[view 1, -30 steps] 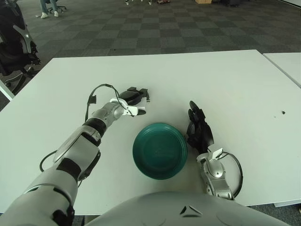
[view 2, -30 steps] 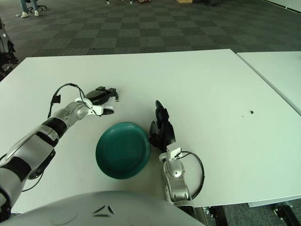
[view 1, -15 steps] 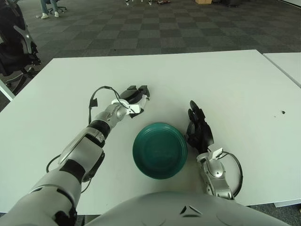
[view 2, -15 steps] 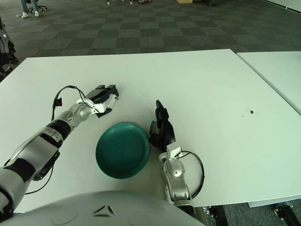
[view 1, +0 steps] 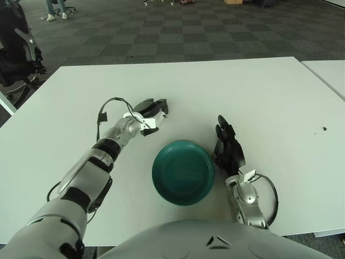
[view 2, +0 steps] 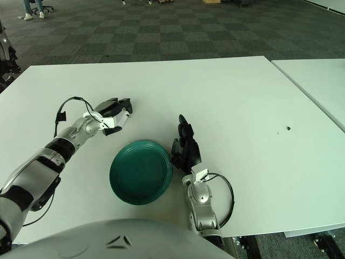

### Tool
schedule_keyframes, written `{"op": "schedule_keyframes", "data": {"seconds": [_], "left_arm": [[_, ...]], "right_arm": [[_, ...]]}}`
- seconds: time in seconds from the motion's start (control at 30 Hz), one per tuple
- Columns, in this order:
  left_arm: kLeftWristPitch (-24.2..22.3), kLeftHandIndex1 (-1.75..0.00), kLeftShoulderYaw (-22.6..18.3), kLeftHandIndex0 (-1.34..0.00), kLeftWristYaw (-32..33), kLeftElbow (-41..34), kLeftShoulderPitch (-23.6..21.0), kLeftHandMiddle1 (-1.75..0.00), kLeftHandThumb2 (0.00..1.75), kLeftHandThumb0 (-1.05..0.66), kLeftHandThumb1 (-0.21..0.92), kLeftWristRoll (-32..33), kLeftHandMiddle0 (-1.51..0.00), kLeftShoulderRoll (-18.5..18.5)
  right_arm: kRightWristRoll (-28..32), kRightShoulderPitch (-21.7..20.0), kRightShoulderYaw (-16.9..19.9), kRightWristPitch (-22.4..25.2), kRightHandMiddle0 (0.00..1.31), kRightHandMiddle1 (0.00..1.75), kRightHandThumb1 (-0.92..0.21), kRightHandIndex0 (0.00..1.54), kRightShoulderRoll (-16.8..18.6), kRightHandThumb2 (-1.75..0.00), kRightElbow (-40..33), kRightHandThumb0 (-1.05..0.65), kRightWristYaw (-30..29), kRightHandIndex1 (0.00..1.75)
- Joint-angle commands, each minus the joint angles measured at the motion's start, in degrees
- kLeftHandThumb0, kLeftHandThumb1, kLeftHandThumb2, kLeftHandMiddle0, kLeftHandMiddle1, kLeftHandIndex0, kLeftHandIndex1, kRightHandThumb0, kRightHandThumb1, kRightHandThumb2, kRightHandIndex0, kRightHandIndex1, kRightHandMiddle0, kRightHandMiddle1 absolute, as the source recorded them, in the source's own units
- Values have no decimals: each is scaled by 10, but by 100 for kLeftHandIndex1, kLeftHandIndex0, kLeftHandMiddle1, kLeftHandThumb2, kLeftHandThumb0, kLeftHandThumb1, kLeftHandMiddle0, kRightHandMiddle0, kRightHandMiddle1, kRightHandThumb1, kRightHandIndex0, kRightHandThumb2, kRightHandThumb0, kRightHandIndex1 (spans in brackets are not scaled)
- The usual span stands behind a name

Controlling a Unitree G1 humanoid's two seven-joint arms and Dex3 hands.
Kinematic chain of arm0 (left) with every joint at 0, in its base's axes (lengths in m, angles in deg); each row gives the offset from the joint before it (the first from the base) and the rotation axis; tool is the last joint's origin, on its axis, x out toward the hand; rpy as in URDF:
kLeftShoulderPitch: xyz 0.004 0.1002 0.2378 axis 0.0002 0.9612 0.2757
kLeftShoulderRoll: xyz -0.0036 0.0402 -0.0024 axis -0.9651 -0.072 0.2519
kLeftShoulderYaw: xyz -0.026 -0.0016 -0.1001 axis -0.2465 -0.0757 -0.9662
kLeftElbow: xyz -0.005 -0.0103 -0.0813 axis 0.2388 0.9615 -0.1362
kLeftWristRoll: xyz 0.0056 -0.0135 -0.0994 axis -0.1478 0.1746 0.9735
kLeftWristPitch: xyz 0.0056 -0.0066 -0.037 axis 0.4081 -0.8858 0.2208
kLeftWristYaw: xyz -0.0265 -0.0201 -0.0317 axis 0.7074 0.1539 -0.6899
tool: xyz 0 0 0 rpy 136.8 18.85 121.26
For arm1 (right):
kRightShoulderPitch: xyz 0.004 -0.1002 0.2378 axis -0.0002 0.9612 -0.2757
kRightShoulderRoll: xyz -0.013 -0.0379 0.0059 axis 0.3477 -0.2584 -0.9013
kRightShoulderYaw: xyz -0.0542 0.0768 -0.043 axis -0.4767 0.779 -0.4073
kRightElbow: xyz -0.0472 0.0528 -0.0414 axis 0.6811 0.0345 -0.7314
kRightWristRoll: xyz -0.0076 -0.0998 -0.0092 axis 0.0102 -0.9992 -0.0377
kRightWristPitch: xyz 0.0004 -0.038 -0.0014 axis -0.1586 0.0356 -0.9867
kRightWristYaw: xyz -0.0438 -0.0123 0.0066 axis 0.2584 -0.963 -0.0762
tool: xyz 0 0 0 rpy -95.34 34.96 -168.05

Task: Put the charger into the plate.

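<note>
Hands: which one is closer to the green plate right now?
The right hand: it shows directly beside the plate at its right rim. The left hand is farther, up and to the left, over bare table.

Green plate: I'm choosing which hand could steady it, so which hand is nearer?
Right. The right hand shows right beside the green plate's right rim; the left hand is beyond its far-left edge.

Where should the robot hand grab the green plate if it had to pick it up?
Grip the green plate at its raised rim, probably the right edge, coming in low from the right: it lies flat on the table, so only the rim offers a hold. The right robot hand shows right beside that edge; the left robot hand is beyond the plate, to its left.
</note>
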Motion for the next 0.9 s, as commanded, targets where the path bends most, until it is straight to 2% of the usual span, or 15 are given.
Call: {"op": "schedule_keyframes", "data": {"seconds": [0.0, 0.13, 0.23, 0.43, 0.57, 0.67, 0.87], "left_arm": [[13, -175, -39, -54, -24, -127, 19, -165, 151, 0, 13, 16, -77, -55], [18, -175, -76, -53, -50, -245, 48, -171, 151, 0, 14, 43, -73, -79], [12, -175, -95, -56, -68, -322, 59, -174, 156, 0, 11, 53, -74, -87], [-3, -174, -116, -58, -95, -423, 83, -174, 158, 0, 9, 64, -76, -90], [-20, -175, -123, -59, -110, -491, 106, -175, 161, 0, 6, 69, -78, -80], [-61, -175, -115, -58, -145, -571, 138, -175, 161, 0, 7, 79, -77, -64], [-79, -175, -109, -57, -176, -611, 150, -175, 159, 0, 9, 90, -76, -51]], "right_arm": [[1, 46, 9, 54, 0, 19, -92, 1, -6, -93, 52, -90, -6, 0], [1, 48, 9, 63, 0, 17, -92, 2, -5, -93, 48, -90, -8, 1], [-1, 48, 8, 66, 0, 16, -92, 2, -2, -93, 49, -90, -11, 0], [-1, 47, 8, 64, 0, 15, -92, 2, -2, -93, 52, -89, -11, 0], [0, 46, 6, 59, 0, 16, -92, 2, -3, -93, 58, -88, -8, 0], [4, 45, 5, 62, 0, 17, -92, 2, -1, -93, 63, -88, -5, 0], [6, 43, 7, 69, 0, 18, -92, 2, 4, -92, 64, -87, -8, 0]]}}
